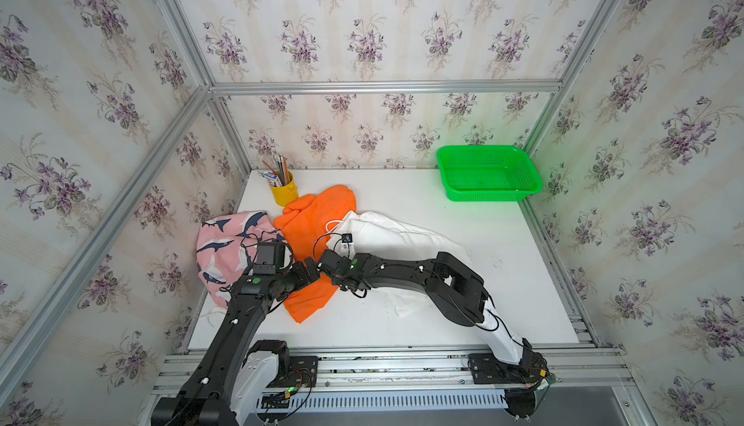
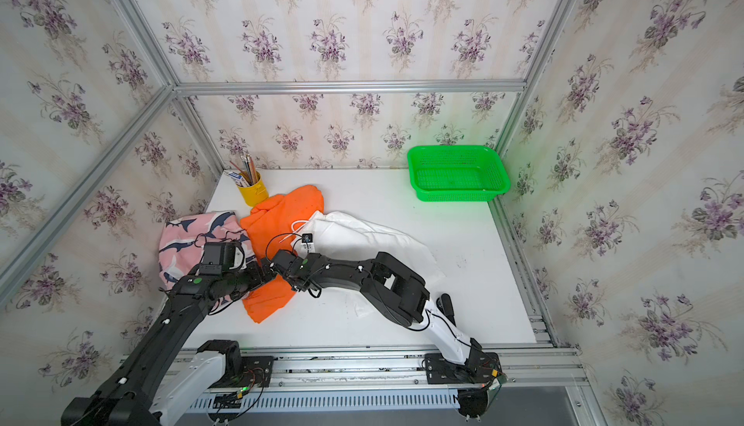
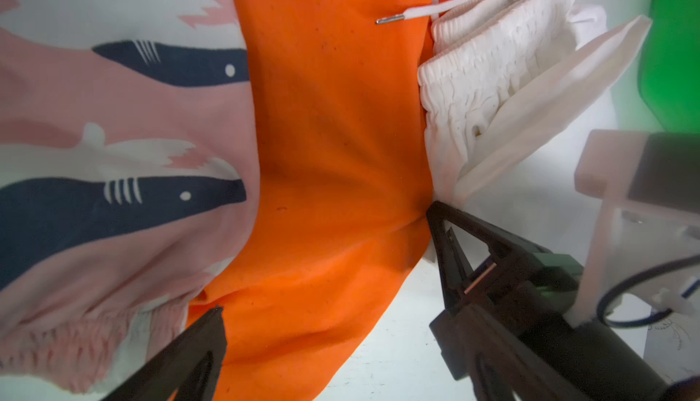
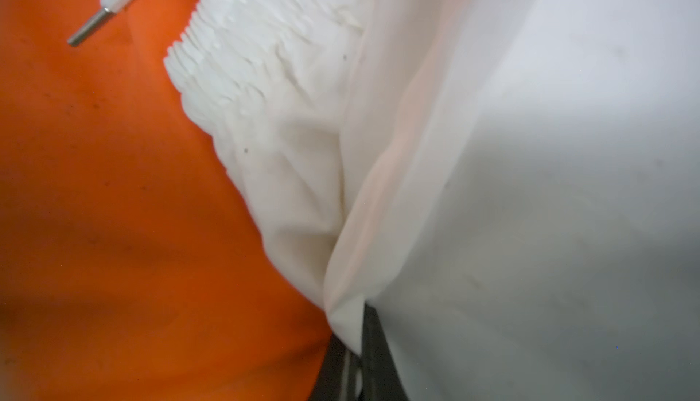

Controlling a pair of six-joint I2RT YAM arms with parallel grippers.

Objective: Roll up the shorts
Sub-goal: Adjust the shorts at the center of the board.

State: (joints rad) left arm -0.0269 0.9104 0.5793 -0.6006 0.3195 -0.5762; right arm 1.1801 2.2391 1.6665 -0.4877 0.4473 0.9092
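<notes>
We see three shorts spread from the left edge to past the middle of the table (image 1: pixel 463 303), none of them rolled. The pink shorts (image 1: pixel 225 243) lie farthest left, by the table's left edge. The orange shorts (image 1: pixel 318 214) lie in the middle and touch the pink ones. The white shorts (image 1: pixel 394 231) lie to the right. Their gathered waistband overlaps the right edge of the orange shorts, and the rest spreads right and near, partly under the right arm. A white drawstring (image 3: pixel 447 5) with a metal tip lies on the orange cloth beside that waistband.

The right gripper (image 3: pixel 435 211) is clamped on a fold of the white shorts, just where white meets orange. In the right wrist view we see the fold pinched between the dark fingers (image 4: pixel 375 342).

The left gripper (image 1: pixel 309 273) stands wide over the near part of the orange shorts and holds nothing. In the left wrist view one of its fingers (image 3: pixel 206 342) shows where pink meets orange. We cannot tell whether it touches the cloth. In both top views the two grippers point at each other over the orange shorts, their tips almost meeting.

A yellow cup (image 1: pixel 284 194) of pencils stands at the far left, just beside the orange shorts. A green basket (image 1: pixel 489 194) sits in the far right corner, well apart from the shorts.
</notes>
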